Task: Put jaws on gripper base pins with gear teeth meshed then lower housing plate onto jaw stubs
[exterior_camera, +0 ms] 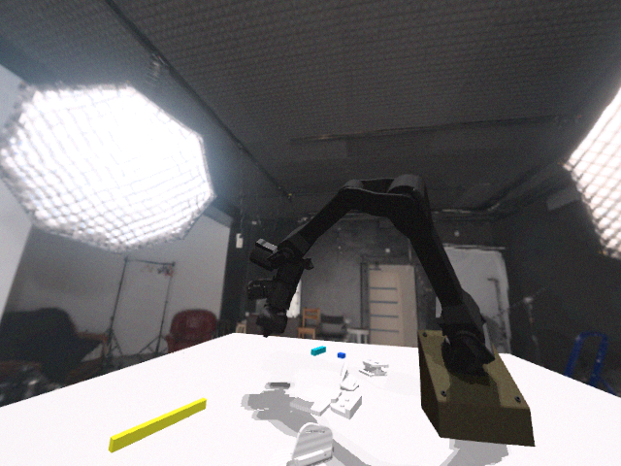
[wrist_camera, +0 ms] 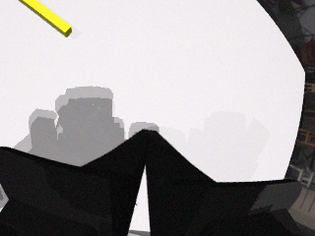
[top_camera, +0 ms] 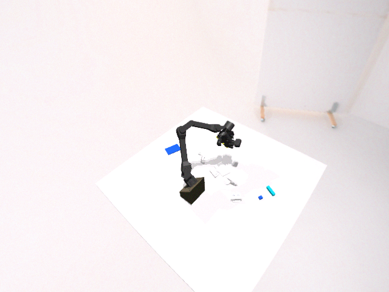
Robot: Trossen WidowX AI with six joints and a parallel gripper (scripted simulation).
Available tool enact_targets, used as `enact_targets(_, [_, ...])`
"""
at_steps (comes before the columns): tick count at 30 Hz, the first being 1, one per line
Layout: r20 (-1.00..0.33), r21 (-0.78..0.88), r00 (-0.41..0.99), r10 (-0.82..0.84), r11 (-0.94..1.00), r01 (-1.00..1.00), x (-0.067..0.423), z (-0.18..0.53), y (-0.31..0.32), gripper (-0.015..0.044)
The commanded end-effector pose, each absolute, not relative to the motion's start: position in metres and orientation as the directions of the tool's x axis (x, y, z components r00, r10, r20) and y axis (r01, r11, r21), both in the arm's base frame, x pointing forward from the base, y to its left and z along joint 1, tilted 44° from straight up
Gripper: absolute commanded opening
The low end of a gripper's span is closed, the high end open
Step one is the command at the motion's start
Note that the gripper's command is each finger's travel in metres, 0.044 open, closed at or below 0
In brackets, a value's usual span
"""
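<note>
Dark olive, my mounting block (top_camera: 196,193) (exterior_camera: 478,423) stands toward the middle of the tabletop (top_camera: 200,235) (exterior_camera: 65,416), well in from the left corner as the top view has it. Nearest me lie the task's white pieces, loose and apart from full assembly: a squared block with small raised studs (top_camera: 214,172) (exterior_camera: 346,404), a ribbed piece (top_camera: 202,158) (exterior_camera: 313,444) toward the upper-left edge, and a flat white plate (exterior_camera: 310,405) close by the block. A slanting white piece (top_camera: 231,181) (exterior_camera: 349,382) and another white part (top_camera: 236,198) (exterior_camera: 375,368) lie on the lower-right side. I cannot tell which is which jaw.

A blue plate (top_camera: 172,149) lies near the upper-left edge. Farther out, I hold my gripper (top_camera: 227,144) (exterior_camera: 271,328) (wrist_camera: 149,137) up above the table, toward the upper-right edge; its fingertips are together, with nothing between them. A yellow bar (exterior_camera: 157,424) (wrist_camera: 48,17) lies on the tabletop near that edge, mostly hidden under my gripper from above. Farthest, toward the lower-right edge, sit a small blue block (top_camera: 260,197) (exterior_camera: 342,354) and a cyan bar (top_camera: 270,190) (exterior_camera: 318,350).
</note>
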State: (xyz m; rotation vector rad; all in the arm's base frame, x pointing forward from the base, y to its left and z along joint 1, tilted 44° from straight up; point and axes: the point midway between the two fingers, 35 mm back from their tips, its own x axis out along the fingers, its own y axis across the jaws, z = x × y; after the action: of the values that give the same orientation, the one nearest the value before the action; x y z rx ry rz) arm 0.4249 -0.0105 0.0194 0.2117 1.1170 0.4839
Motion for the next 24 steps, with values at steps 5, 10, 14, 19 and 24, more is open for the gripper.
enact_targets(5, [-0.829, 0.439, 0.316, 0.461, 0.887, -0.142, 0.413, 0.003, -0.030, 0.0000])
enact_targets(10, [-0.839, 0.465, 0.292, 0.458, 0.884, -0.052, 0.405, -0.008, -0.040, 0.0000])
enact_targets(14, [-0.847, 0.482, 0.271, 0.458, 0.876, 0.026, 0.397, -0.017, -0.049, 0.0000])
enact_targets(19, [-0.854, 0.497, 0.245, 0.459, 0.859, 0.123, 0.387, -0.027, -0.059, 0.0000])
enact_targets(24, [-0.859, 0.505, 0.218, 0.463, 0.834, 0.220, 0.377, -0.037, -0.068, 0.0000])
